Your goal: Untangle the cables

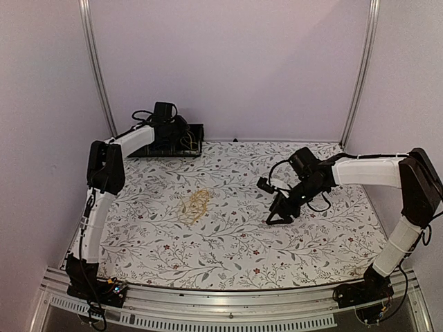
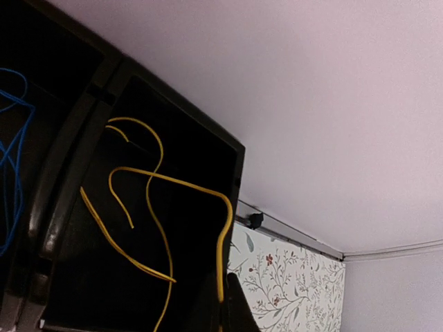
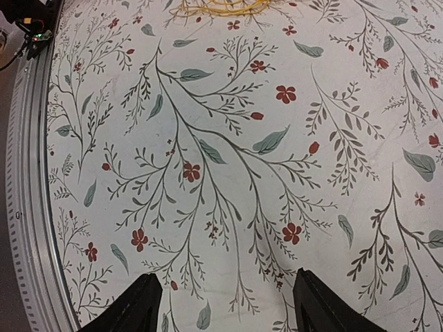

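Note:
A loose yellow cable bundle [image 1: 197, 203] lies on the flowered table mid-left; its edge shows at the top of the right wrist view [image 3: 214, 7]. My left gripper [image 1: 183, 135] reaches over the black tray [image 1: 196, 149] at the back left. In the left wrist view its fingertips [image 2: 239, 308] are closed on a yellow cable [image 2: 225, 228] that loops through one compartment of the tray [image 2: 208, 138]. A blue cable [image 2: 15, 152] lies in the compartment beside it. My right gripper [image 1: 279, 216] is open and empty just above the table, right of the bundle [image 3: 228, 308]. Black cables show along my arms.
The tray stands against the back wall by the left corner post [image 1: 97, 62]. The metal rail [image 1: 228, 308] runs along the table's near edge and shows at the left of the right wrist view [image 3: 28, 207]. White walls enclose the table.

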Controlling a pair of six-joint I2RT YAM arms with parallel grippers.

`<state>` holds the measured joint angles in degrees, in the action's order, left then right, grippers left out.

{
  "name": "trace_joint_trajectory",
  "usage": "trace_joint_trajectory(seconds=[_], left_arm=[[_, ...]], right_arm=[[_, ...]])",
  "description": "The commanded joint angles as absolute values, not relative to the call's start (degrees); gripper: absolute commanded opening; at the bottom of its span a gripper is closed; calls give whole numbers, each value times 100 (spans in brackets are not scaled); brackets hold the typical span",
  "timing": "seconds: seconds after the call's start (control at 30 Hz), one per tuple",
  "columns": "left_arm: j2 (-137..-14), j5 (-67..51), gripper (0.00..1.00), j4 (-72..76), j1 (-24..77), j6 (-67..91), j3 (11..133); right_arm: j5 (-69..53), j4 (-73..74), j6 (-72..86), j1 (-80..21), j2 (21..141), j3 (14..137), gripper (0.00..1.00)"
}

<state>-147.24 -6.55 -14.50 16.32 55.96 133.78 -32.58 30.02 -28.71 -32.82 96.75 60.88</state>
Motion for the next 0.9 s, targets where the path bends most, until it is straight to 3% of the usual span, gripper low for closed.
trace_joint_trajectory(seconds=[0.0, 0.23, 0.37, 0.6, 0.73, 0.87], left_arm=[[-15082, -918, 0, -1114, 1403, 5612, 13501], [-15308, -244, 4, -979, 1408, 4895, 13742], [-15286, -131, 24, -964, 1460, 4427, 13753], [-14097, 578, 43, -1281, 1640, 3736, 12986], [-12710, 1112, 47, -1398, 1765, 3440, 11392], [-11088, 1183, 50, -1146, 1935, 3330, 9450]], right_arm=[[-3182, 3100, -2979, -3243, 9559, 5966, 70], [-3130, 3170, -3029, -3249, 9536, 5951, 70], [-3119, 3177, -3075, -3244, 9573, 6067, 70], [-3311, 3104, -3106, -3248, 9665, 6505, 70], [-3500, 3044, -3178, -3249, 9922, 7232, 68], [-3818, 3046, -3127, -3271, 10576, 8159, 59]])
